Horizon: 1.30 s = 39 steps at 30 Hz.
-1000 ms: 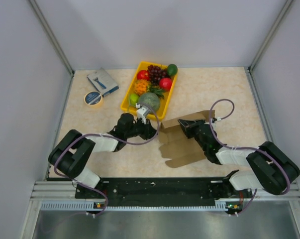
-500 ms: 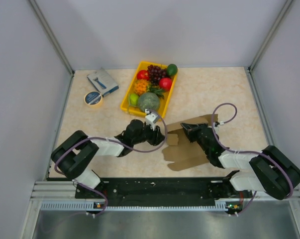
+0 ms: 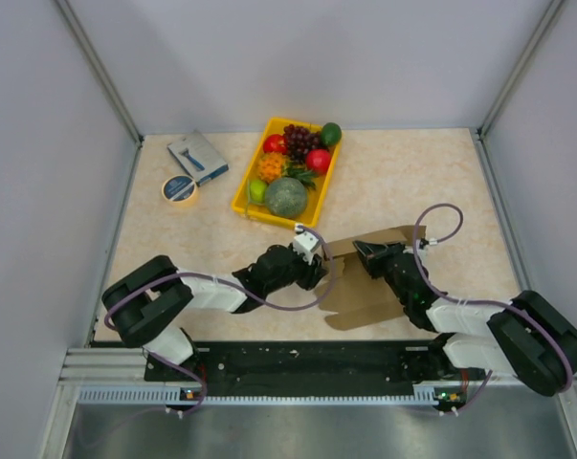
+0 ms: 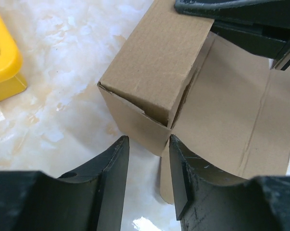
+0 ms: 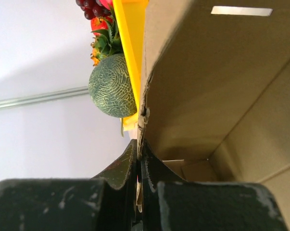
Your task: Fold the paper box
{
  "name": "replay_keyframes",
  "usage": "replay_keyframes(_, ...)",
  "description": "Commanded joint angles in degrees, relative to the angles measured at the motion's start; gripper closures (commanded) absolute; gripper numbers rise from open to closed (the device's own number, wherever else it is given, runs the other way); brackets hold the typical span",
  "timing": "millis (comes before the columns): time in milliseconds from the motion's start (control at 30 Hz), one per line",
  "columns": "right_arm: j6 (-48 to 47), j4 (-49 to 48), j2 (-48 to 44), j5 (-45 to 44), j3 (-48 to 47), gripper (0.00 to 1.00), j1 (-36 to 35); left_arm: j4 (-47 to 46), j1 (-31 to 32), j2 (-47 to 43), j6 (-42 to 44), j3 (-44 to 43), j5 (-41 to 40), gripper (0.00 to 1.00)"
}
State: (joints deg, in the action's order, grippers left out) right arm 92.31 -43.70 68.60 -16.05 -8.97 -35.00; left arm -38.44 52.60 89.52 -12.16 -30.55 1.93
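We note paper box (image 4: 154,62): brown corrugated cardboard, matt, fine ribbed grain, raw fibrous cut edges. Our read of desk (image 4: 63,72): glossy marble-pattern surface, light reflections. fruit tray (image 4: 3,57): smooth yellow plastic, slight sheen. melon (image 5: 112,85): rough netted skin. left gripper (image 4: 147,140) jaws: black plastic, matt, scuffed.

The table (image 3: 412,172) is a pale beige, marbled surface walled in on three sides. At its far left lie a small blue-grey box (image 3: 198,157) and, just nearer, a roll of tape (image 3: 180,188), with a yellow tray (image 3: 274,219) far of centre. The paper box (image 3: 355,298) rests near the front edge, right of centre, its near panel flat on the table and its far side raised.
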Motion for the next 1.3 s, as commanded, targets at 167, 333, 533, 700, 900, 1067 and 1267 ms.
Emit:
replay_keyframes(167, -2.8, -10.9, 2.0, -1.3, 5.2, 1.0, 0.5, -5.2, 5.0, 1.7, 1.5, -1.5, -12.2, 0.59)
replay_keyframes(333, -2.0, -14.7, 3.7, -2.0, 7.4, 1.0, 0.5, -4.0, 9.7, 3.6, 2.8, -3.1, -23.8, 0.62)
replay_keyframes(533, -0.6, -16.5, 4.1, -3.0, 8.6, 1.0, 0.3, -3.1, 14.5, 8.6, 1.5, -6.5, -40.2, 0.58)
replay_keyframes(700, 0.6, -16.6, 4.0, -3.4, 10.4, 1.0, -0.1, -6.7, 16.2, 11.9, 1.7, -7.8, -43.7, 0.52)
replay_keyframes(900, -1.1, -17.2, 2.5, -4.2, 12.8, 1.0, -0.4, -11.5, 17.0, 14.0, 3.5, -8.0, -45.3, 0.47)
replay_keyframes(1067, -4.3, -11.2, -3.1, -4.3, 14.2, 1.0, -0.5, -14.3, 17.3, 13.2, 3.7, -6.6, -43.8, 0.44)
replay_keyframes(1267, -3.7, -1.2, -8.1, -5.9, 10.0, 1.0, -0.9, -16.8, 17.2, 13.8, 4.7, -5.9, -46.1, 0.5)
